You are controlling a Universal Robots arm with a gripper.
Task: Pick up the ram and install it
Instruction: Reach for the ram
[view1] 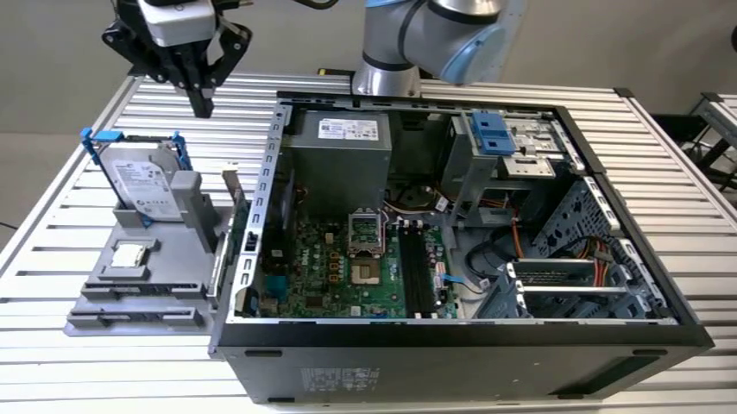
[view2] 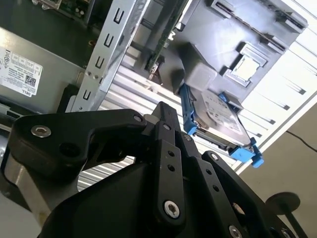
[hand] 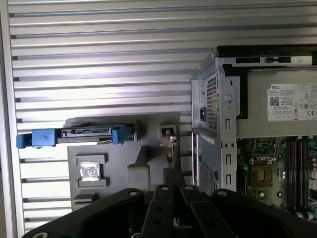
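Exterior view first: the arm reaches over from the back, and the gripper [view1: 204, 105] hangs pointing straight down at the top of the exterior view's left, above the slatted table [view1: 69, 155]. Its fingers are pinched together with nothing between them. An expansion card stands on edge in the grey holder [view1: 127, 306], just beside the open computer case [view1: 461, 345] and well below the gripper. On the same holder are the hard drive [view1: 144, 181] and the CPU chip [view1: 130, 254].

The second wrist view gives you the expansion card's [view2: 164, 39] greenish edge past the gripper [view2: 161, 108], plus the drive [view2: 218, 111].

The first wrist view looks straight down: gripper [hand: 171, 173] closed, expansion card edge-on between the chip [hand: 89, 171] and the case [hand: 213, 114].
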